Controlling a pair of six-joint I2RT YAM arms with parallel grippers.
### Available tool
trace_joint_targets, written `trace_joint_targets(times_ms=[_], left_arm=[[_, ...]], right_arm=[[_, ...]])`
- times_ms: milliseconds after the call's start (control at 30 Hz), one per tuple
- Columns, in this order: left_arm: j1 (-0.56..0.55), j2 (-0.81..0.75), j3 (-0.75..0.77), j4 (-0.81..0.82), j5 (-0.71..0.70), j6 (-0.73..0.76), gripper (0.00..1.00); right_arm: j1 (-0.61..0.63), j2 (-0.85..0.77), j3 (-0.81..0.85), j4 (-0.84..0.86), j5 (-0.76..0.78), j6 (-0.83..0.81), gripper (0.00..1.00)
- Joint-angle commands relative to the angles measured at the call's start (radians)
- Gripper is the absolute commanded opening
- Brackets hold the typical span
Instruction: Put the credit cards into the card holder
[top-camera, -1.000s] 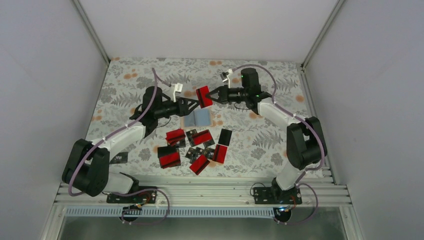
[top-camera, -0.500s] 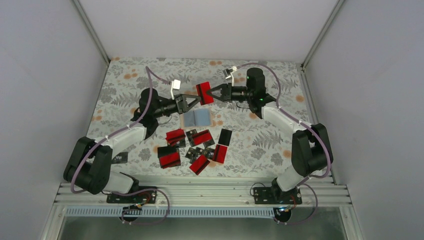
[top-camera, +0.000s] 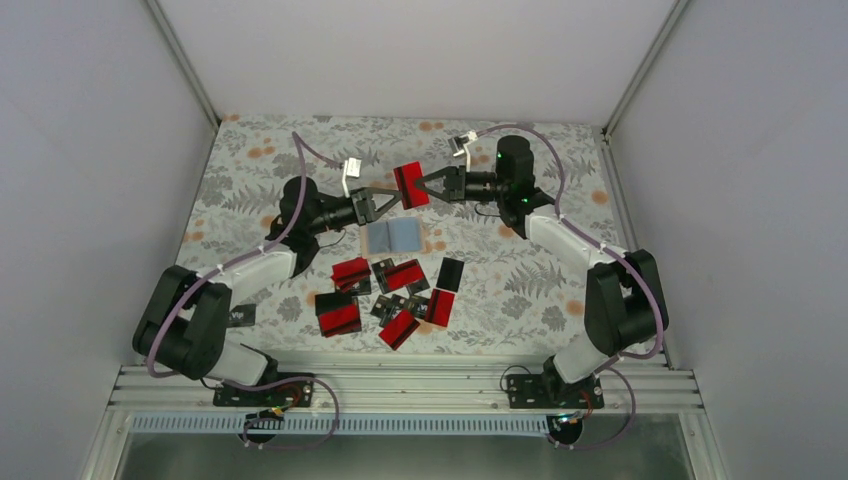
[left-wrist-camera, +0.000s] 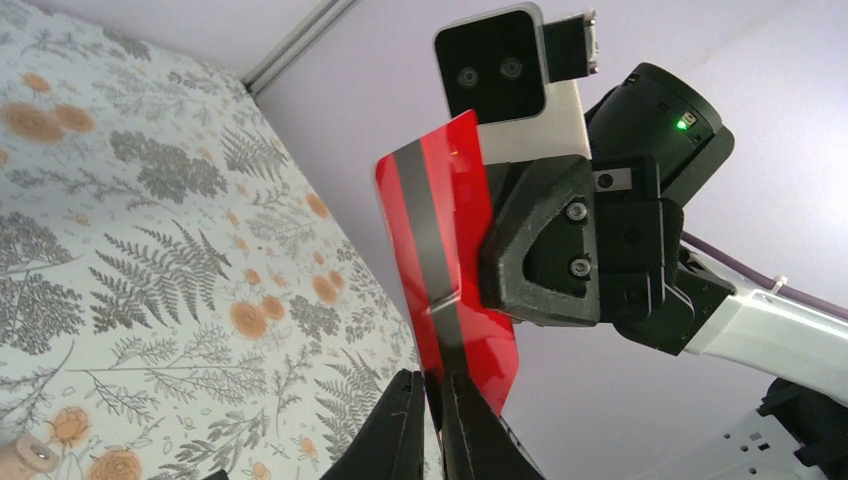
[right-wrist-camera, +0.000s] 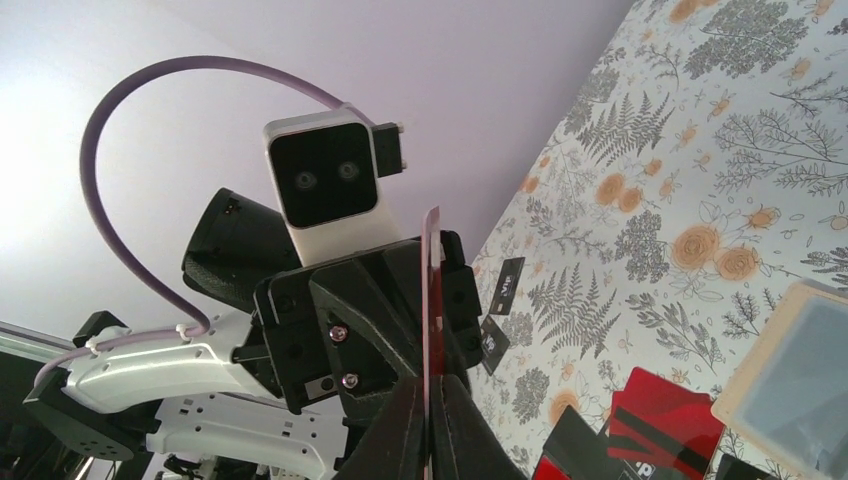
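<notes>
One red credit card (top-camera: 408, 186) with a grey stripe hangs in the air above the card holder (top-camera: 394, 237), which lies unfolded with its pale blue-grey inside up. My left gripper (top-camera: 394, 201) is shut on the card's left edge, and my right gripper (top-camera: 422, 188) is shut on its right edge. The left wrist view shows the card's (left-wrist-camera: 445, 250) face, with my left gripper (left-wrist-camera: 433, 392) pinching its lower edge. From the right wrist, the card (right-wrist-camera: 432, 290) appears edge-on between my right gripper's (right-wrist-camera: 431, 400) fingers. Several red and black credit cards (top-camera: 390, 295) lie scattered nearer me.
A lone black card (top-camera: 238, 317) lies by the left arm. Grey walls enclose the floral tablecloth (top-camera: 520, 280) on three sides. The holder (right-wrist-camera: 800, 360) and red cards (right-wrist-camera: 670, 420) show at the right wrist view's lower right.
My left gripper has risen a little beside the lifted card and closed on its edge. The right gripper, still holding the card, shifted slightly up and right early on.
</notes>
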Motion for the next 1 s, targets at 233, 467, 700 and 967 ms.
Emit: trace_joint_targets(times_ms=[233, 467, 700, 967], left_arm=[[-0.001, 0.033, 0.014, 0.101, 0.028, -0.024, 0.13], [-0.002, 0.050, 0.025, 0.117, 0.035, -0.035, 0.11], [-0.001, 0.050, 0.026, 0.054, 0.010, -0.019, 0.02], [0.003, -0.018, -0.030, -0.261, -0.150, 0.170, 0.02]], right_arm=[[0.008, -0.007, -0.009, 0.013, -0.043, -0.017, 0.04], [0.011, -0.003, -0.010, 0.013, -0.046, -0.020, 0.04], [0.009, 0.004, 0.016, -0.119, 0.014, -0.105, 0.13], [-0.052, 0.017, 0.009, -0.379, 0.217, -0.273, 0.48]])
